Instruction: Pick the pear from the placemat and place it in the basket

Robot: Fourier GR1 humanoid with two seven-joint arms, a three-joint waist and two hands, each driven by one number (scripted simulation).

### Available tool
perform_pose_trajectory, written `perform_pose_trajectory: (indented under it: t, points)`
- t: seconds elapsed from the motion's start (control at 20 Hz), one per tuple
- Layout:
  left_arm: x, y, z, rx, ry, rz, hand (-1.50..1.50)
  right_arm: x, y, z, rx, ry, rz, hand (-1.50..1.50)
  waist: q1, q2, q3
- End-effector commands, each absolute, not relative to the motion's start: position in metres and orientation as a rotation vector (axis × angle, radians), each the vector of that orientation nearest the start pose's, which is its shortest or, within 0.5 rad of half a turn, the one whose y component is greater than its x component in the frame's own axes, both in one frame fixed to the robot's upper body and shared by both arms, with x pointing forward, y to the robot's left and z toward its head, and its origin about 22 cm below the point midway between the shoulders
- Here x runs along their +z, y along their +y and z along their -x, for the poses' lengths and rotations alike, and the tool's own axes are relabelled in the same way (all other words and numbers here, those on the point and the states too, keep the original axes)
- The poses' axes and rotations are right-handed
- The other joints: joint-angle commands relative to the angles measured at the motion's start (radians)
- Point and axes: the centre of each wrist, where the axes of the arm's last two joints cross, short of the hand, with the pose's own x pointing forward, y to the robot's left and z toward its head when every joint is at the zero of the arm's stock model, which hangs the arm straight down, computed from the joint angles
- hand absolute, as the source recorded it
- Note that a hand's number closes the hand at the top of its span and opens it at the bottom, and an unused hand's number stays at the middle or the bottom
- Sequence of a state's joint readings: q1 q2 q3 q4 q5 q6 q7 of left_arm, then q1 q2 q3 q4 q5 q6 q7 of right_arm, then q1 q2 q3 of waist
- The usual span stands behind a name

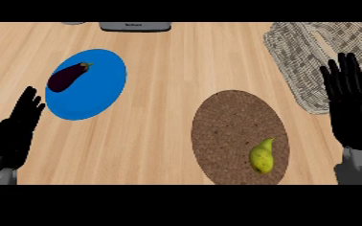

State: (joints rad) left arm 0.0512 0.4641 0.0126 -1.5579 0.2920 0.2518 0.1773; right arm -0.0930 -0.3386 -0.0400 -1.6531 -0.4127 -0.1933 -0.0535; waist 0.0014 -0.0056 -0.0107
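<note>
A yellow-green pear (262,156) lies on the lower right part of a brown oval placemat (230,119), just left of my right wrist and untouched. My right hand (346,106) is up at the right edge, fingers straight and spread, holding nothing, its fingertips over the near edge of the grey woven basket (300,52). My left hand (17,127) rests far off at the left edge, fingers straight, empty. Just right of it lies a blue plate (96,93) with a dark eggplant (68,75) on it.
</note>
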Motion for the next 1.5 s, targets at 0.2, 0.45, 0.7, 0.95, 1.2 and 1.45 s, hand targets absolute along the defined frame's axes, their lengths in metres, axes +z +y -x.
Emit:
perform_pose_trajectory:
  t: [0.2, 0.45, 0.7, 0.95, 1.2, 1.45]
  points:
    - [0.05, 0.323, -0.257, -0.11, -1.41, -0.366, 0.0, -0.026, -0.336, -0.21, -0.506, -1.728, -0.151, 1.5, -0.032, 0.012, 0.018]
    - [0.03, 0.291, -0.273, -0.187, -1.345, -0.293, 0.0, -0.011, -0.248, -0.232, -0.387, -2.176, -0.177, -1.5, -0.028, 0.01, 0.012]
    - [0.028, 0.295, -0.277, -0.185, -1.354, -0.303, 0.0, 0.018, -0.258, -0.213, -0.36, -2.016, 0.285, -1.5, -0.025, 0.003, 0.007]
    - [0.033, 0.283, -0.281, -0.191, -1.354, -0.29, 0.0, 0.019, -0.33, -0.183, 0.057, -1.674, 0.624, -1.5, -0.035, 0.006, 0.001]
    - [0.031, 0.287, -0.278, -0.194, -1.345, -0.291, 0.0, 0.058, -0.369, -0.163, 0.496, -1.368, 0.582, -1.5, -0.026, 0.003, 0.002]
    - [0.033, 0.287, -0.285, -0.201, -1.367, -0.286, 0.0, 0.108, -0.358, -0.162, 0.669, -1.24, 0.327, -1.5, -0.02, 0.004, 0.006]
